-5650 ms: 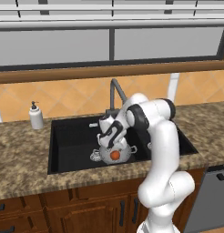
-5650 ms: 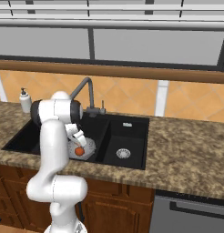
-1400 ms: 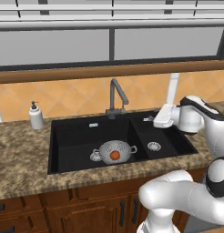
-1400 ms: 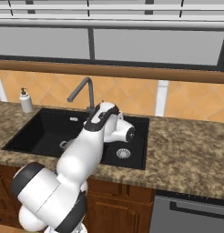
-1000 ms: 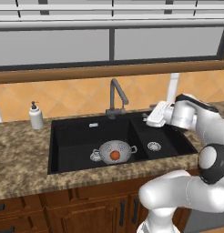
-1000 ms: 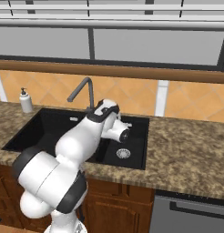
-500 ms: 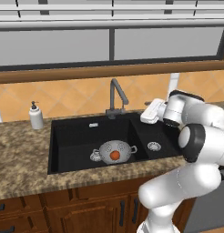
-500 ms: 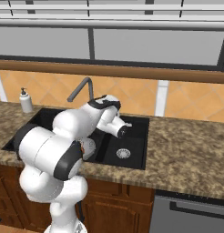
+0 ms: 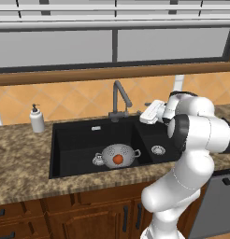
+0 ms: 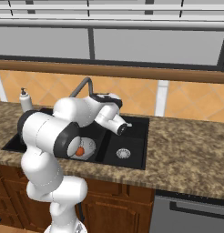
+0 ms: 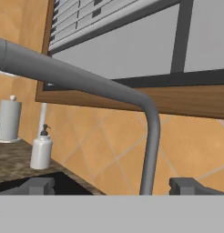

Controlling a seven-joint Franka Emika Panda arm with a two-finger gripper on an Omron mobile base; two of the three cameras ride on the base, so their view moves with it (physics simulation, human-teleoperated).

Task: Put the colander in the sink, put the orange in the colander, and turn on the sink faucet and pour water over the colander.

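Observation:
The pale grey colander (image 9: 118, 154) sits in the wide left basin of the black sink (image 9: 70, 140), with the orange (image 9: 118, 159) inside it. From the right base view the orange (image 10: 79, 150) peeks out beside my arm. The dark grey faucet (image 9: 119, 99) rises behind the divider, and no water runs from it. My gripper (image 9: 143, 116) hovers over the right basin, just right of the faucet and pointing at it. In the hand view my gripper (image 11: 113, 186) is open, its fingertips (image 11: 38, 185) wide apart, with the faucet's neck (image 11: 150, 150) ahead between them.
A white soap dispenser (image 9: 37, 119) stands on the counter left of the sink. The right basin's silver drain (image 9: 157, 150) lies below my hand. A paper towel roll (image 11: 8, 119) stands far left. A dishwasher front (image 9: 219, 205) is at lower right.
My hand has moved up and right from over the colander to just beside the faucet. The colander and the orange have stayed put.

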